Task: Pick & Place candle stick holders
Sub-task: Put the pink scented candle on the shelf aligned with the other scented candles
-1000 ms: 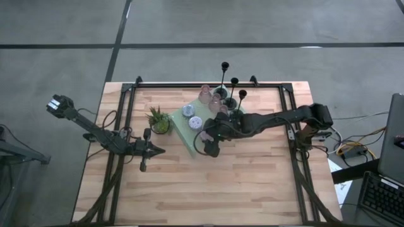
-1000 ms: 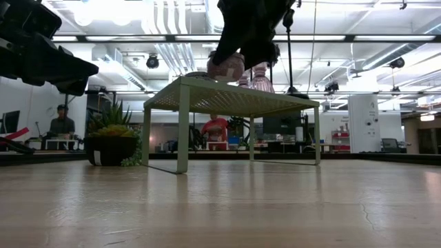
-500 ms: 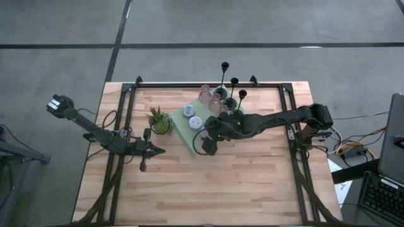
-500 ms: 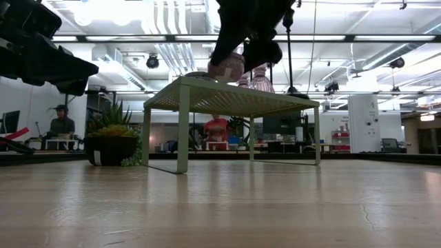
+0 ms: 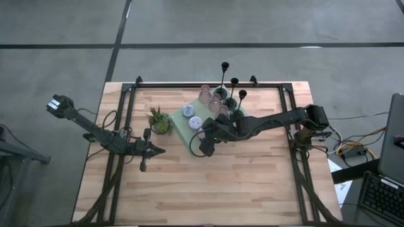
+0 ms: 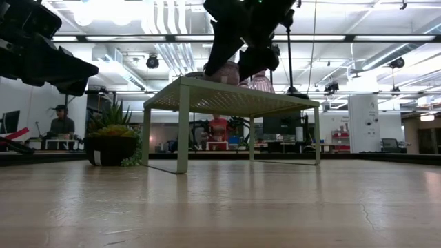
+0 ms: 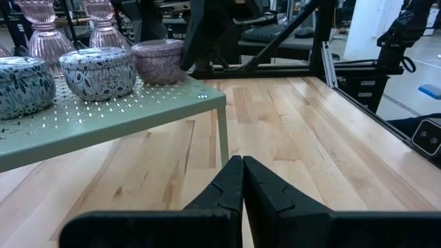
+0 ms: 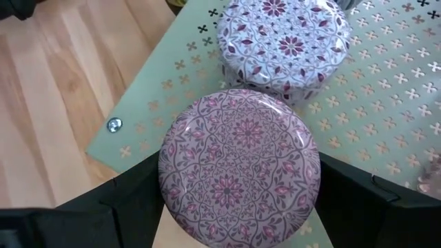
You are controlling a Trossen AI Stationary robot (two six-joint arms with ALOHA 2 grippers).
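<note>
Right gripper (image 8: 238,207) spread wide around pink patterned puck (image 8: 239,164) on green stand (image 8: 386,103) at frame centre, white puck (image 8: 282,41) just beyond, left gripper (image 7: 242,180) closed, empty.

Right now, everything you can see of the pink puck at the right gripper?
The pink puck is a low round tin-like holder, its lid covered in a mauve floral pattern. It sits flat and upright on the pale green perforated stand, at the stand's near corner, beside a white patterned puck. The right gripper straddles it, fingers open on either side; contact cannot be told.
</note>
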